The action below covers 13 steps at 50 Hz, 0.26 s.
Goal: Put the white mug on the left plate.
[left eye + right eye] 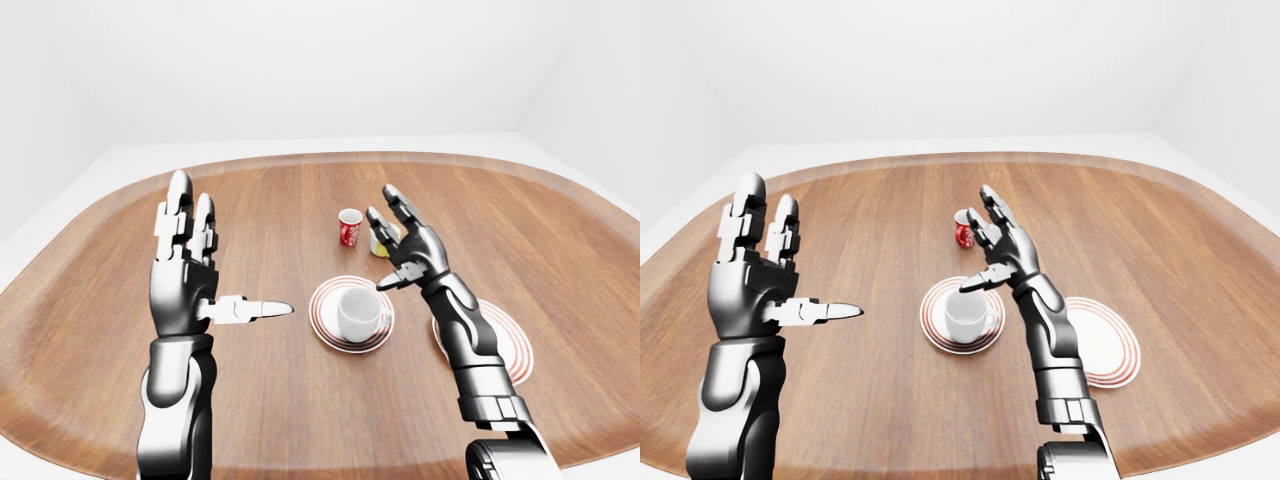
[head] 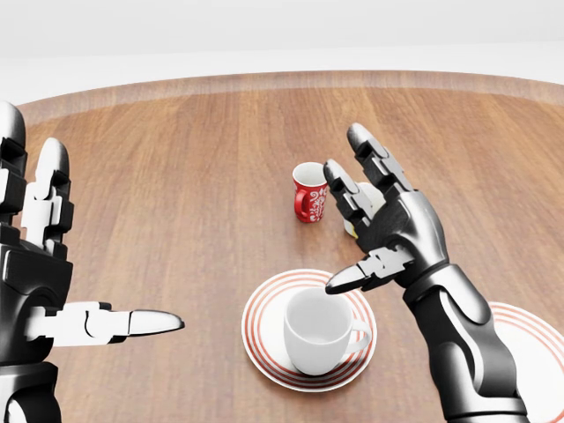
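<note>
Since the white mug (image 2: 320, 332) already stands upright on the left plate (image 2: 264, 352) at the lower middle of the head view, handle toward the frame's right, the placing looks done and the next move is likely a retreat. The right hand (image 2: 374, 225) is the nearer one: it hangs just above and to the upper right of the mug, apart from it, fingers spread wide, thumb pointing left over the rim, holding nothing. The left hand (image 2: 44, 264) stands well apart at the left edge, also wide and empty. A red mug (image 2: 308, 192) sits on the bench (image 2: 176, 176) beyond the fingers, and a second plate (image 1: 1100, 345) lies to the right
</note>
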Tool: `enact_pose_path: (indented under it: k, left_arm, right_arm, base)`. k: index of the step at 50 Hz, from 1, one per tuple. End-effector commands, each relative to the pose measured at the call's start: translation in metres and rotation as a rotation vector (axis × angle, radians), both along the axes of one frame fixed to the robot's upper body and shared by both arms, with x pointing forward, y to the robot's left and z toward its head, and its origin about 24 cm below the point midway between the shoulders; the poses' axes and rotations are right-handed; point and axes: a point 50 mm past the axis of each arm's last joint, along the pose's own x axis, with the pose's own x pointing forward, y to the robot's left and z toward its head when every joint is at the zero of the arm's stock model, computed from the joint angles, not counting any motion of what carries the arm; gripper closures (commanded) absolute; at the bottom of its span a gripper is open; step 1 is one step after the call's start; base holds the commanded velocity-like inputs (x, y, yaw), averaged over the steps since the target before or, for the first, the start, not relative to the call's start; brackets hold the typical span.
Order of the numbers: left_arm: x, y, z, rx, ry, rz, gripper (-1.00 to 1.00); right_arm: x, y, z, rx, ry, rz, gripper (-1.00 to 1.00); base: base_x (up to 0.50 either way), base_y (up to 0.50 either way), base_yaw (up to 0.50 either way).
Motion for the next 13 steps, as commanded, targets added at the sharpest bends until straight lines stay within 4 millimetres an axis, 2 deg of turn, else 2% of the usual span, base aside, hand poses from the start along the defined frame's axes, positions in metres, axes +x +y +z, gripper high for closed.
enact_pose_path:
  k: [1,13]
  left_arm:
    - [-0.0003,0.0,0.0008,0.0,-0.004,0.0,-1.0]
    - [-0.0009,0.0003,0.002,0.0,-0.01,0.002,-1.0]
  right_arm:
    - [-0.0075,0.0023,0.0001,0.047,-0.011,0.004,-1.0]
    - [-0.01,-0.0007,0.0063,0.092,-0.033,-0.008,-1.0]
  base:
    - [0.0,0.0,0.0]
    - [0.0,0.0,0.0]
